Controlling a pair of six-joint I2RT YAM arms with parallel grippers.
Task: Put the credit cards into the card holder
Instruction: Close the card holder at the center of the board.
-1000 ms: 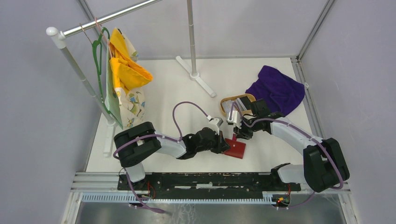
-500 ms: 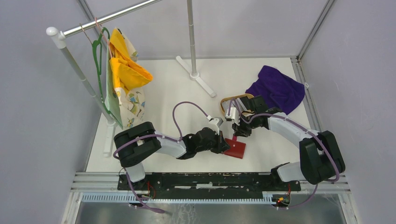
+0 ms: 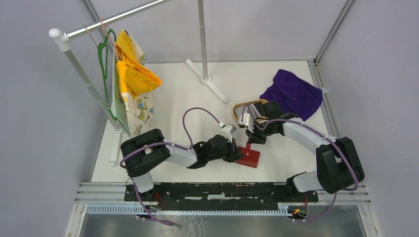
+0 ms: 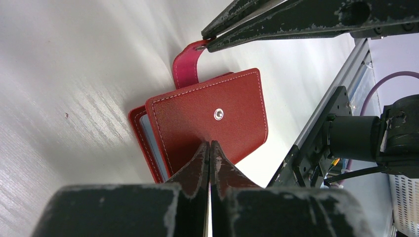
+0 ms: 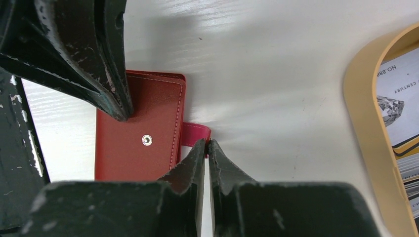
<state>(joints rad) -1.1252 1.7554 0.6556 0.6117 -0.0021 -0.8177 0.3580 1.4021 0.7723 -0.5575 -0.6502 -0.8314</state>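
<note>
White surface [image 3: 183, 94], walled in grey; contents as follows.

1. Garment rail [image 3: 118, 19], far left, with a yellow cloth [image 3: 133, 74] hung on it. Not part of the task.
2. Purple cloth [image 3: 291, 96], far right, heaped.
3. Wooden tray [image 5: 360, 123], tan and oval, just left of the purple cloth. It holds the credit cards [image 5: 402, 94], which lie flat and overlapping.
4. Card holder [image 4: 207, 116], red, lying flat at near centre. It sits nearer than the tray and apart from it. The snap stud is bare on the upper cover. The snap tab [image 4: 184, 66] is undone and raised off the surface.
5. Left end effector [image 4: 210, 144]: clenched, with its tips set on the left edge of the upper cover. These views do not show whether a lip of leather is nipped between the tips or only pressed down.
6. Right end effector [image 5: 206, 142]: closed on the free end of the snap tab, grasping it.

Step in hand, as judged: opening the holder, before any card is fetched.

Handling note: the tab probably belongs to the lower cover. The right grip should therefore act as the anchor, held low and without tugging, while the upper cover swings over away from it. Light leather on a smooth surface will likely skid, so work the two grips against each other, not sideways. Expose the pockets fully before either arm goes to the tray.
</note>
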